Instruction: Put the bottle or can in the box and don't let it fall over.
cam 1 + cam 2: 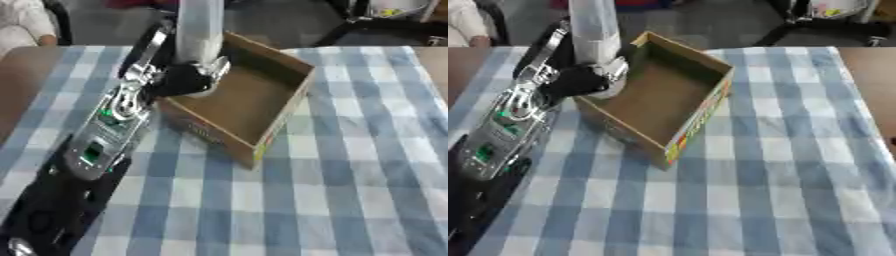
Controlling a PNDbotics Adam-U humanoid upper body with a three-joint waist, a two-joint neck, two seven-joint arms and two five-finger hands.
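Here I have the left hand point(179, 80) curled round the lower part of the bottle point(199, 30), a tall pale cylinder that stands upright in my grip. I hold it low so the body stays vertical above the fingers and cannot tip as it goes down. The bottle sits right at the left wall of the cardboard box point(282, 107), over the box's near-left corner; whether its base is already inside, or touching the floor of the box, I cannot tell, because the hand hides it. The box lies askew on the checked surface point(350, 190), open side up and nothing else visible inside, so there is room to set the bottle flat. My arm comes in from the lower left, along the left side of the box. My right hand shows in neither view. My guess is that the setting-down step is in hand: the base must rest flat before I let the fingers go, else it could topple against the wall.
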